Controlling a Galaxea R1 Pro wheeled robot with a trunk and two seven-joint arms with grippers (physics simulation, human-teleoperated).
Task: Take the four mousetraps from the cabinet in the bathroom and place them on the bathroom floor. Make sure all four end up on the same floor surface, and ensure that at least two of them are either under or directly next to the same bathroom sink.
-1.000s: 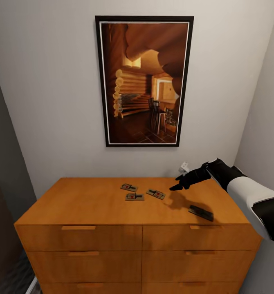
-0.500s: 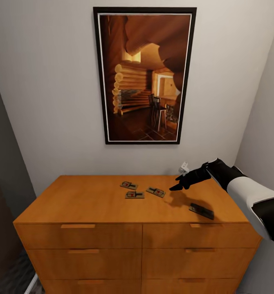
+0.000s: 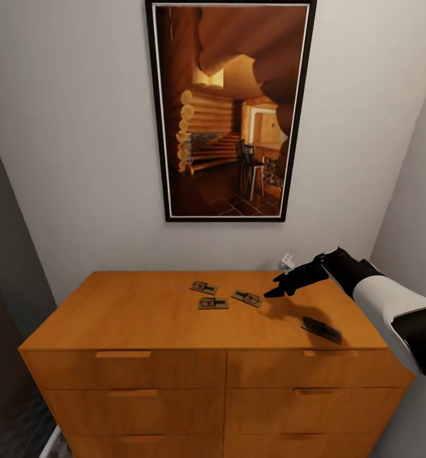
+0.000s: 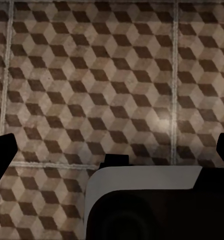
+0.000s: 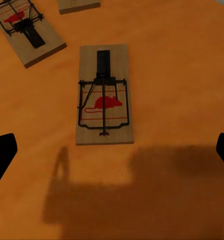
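Cabinet (image 3: pixel 143 318) top, mid-frame: your right gripper (image 5: pixel 112 150) wide open, empty, above nearest mousetrap (image 5: pixel 104 95); lower straight, centre board between fingers, close gently

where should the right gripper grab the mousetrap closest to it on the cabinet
Come straight down on the mousetrap and pinch its two long wooden edges. It lies flat on the cabinet top, so only the thin sides offer purchase; avoid the wire. The right gripper hovers just beside it, jaws apart.
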